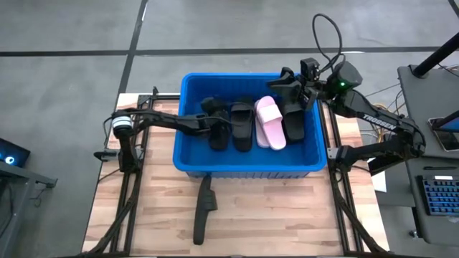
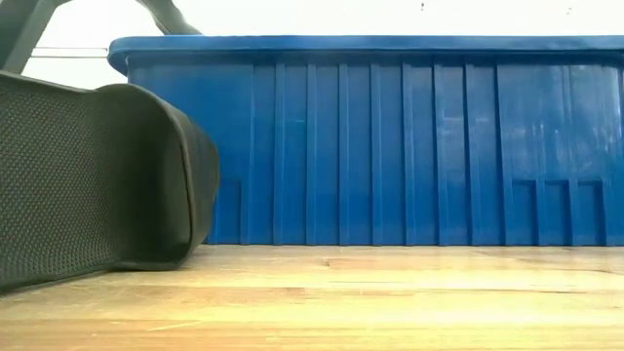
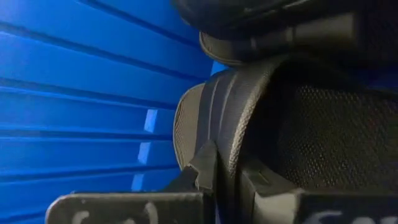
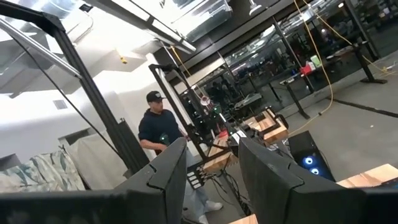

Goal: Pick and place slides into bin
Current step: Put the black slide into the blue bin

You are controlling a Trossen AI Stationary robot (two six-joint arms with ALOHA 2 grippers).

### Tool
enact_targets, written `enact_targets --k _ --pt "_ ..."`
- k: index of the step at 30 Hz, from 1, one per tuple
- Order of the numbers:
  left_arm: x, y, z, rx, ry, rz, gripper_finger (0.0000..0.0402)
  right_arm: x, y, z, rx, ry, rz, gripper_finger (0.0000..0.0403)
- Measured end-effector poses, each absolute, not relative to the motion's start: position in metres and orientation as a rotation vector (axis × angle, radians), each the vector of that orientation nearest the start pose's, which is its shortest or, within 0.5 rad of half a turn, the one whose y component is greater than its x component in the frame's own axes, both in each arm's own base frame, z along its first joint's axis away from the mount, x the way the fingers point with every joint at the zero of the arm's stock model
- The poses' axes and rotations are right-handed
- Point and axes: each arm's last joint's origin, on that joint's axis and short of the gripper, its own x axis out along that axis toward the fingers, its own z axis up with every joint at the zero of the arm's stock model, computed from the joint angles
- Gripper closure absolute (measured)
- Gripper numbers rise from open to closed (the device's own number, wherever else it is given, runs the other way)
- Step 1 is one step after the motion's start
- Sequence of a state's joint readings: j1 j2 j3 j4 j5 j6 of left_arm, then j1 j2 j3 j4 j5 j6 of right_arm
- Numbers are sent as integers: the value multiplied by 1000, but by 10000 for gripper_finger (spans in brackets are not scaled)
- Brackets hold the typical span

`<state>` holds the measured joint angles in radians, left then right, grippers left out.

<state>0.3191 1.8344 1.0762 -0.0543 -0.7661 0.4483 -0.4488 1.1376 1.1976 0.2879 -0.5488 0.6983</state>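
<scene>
The blue bin stands mid-table; its ribbed wall fills the low view. Inside it lie two pale pink slides, a black slide to their right and a black slide to their left. My left gripper reaches into the bin from the left and is shut on another black slide. My right gripper is open and empty above the bin's far right rim, pointing out into the room. One more black slide lies on the table in front of the bin, also in the low view. My left gripper pinches the black slide's top strap at its edge. One finger is on the strap's ribbed outer face and the other on its mesh-lined inner face. The fingers come slanting down from the table's left. The slide sits inside the bin beside the blue wall; whether it rests on the floor cannot be seen.
A person stands in the room beyond the table in the right wrist view. Bare wooden tabletop lies in front of the bin. A desk with a keyboard stands off the table's right side.
</scene>
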Motion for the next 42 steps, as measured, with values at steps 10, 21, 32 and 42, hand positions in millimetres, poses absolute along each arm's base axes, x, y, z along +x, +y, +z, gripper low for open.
enact_targets --k 10,21,32,42 --pt "344 139 175 494 998 753 319 219 -89 450 524 -257 200 266" --pt "334 143 191 467 1067 735 121 221 -90 442 531 -189 175 266" --pt "314 130 244 370 949 551 52 222 -90 440 508 -172 160 266" --pt "260 106 324 121 642 574 52 220 -101 427 651 -80 -271 266"
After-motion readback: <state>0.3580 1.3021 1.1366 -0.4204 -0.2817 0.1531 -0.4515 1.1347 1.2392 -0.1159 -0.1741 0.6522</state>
